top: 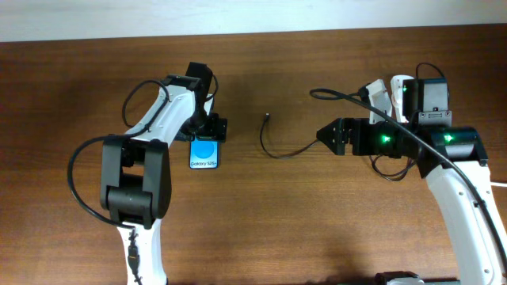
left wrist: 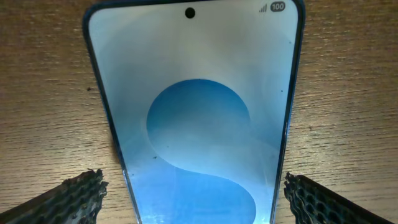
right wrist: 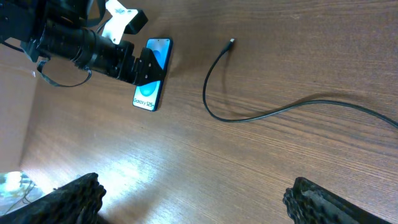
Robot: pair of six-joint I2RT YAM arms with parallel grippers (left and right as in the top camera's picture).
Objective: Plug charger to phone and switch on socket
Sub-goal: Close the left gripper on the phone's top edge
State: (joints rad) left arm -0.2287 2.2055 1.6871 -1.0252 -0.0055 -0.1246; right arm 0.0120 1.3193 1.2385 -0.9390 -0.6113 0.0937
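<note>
The dark wooden table (top: 261, 229) fills the overhead view. Its far edge runs along the pale wall at the top, and a broad bare strip lies open across the near half between the two arm bases.

The left arm (top: 150, 131) reaches in from the lower left and the right arm (top: 463, 194) from the lower right. The middle of the table between them is unoccupied except for the cable.

The socket (top: 386, 93) lies near the far right edge. It shows only as white pieces behind the right arm's wrist, and its switches cannot be made out.

The phone (top: 204, 153) lies flat, screen up and lit blue, left of centre with bare wood along both long sides. The left gripper (top: 207, 133) sits at the phone's far end. In the left wrist view its fingers (left wrist: 74, 198) are spread on either side of the phone's body, with a strip of wood showing between each pad and the phone's edge.

The right gripper (top: 321, 134) hovers right of centre with its fingers (right wrist: 336, 202) spread wide and holding nothing.

The charger (top: 279, 155) lies loose on the wood, curving from under the right gripper toward the centre. Its plug tip (top: 268, 119) lies between the two grippers, well apart from the phone.
</note>
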